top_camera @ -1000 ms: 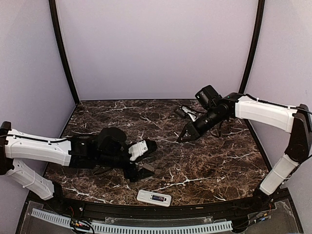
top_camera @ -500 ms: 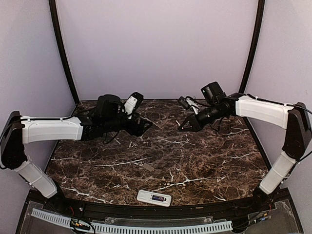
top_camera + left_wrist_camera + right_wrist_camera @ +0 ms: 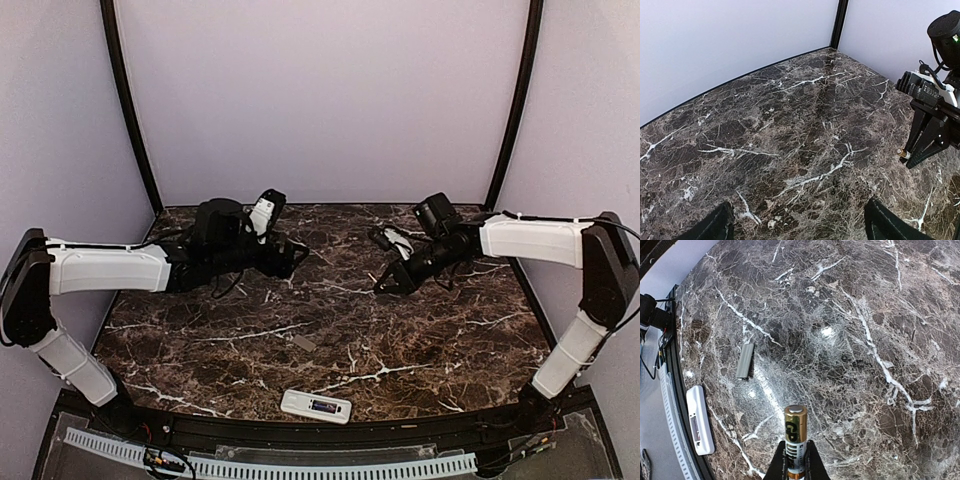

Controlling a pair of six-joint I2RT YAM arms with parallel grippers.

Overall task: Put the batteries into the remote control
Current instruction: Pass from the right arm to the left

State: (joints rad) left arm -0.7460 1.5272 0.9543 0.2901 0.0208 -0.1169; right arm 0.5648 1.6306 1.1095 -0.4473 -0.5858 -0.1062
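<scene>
Tabletop is finished in dark brown marble with white veining and is enclosed by pale lilac walls with black corner posts. One battery is clamped in the right end effector over the area just right of centre. Left end effector is spread wide, nothing between. Remote control is laid at the near edge, possibly compartment side up, with the grey flat piece near it.
</scene>
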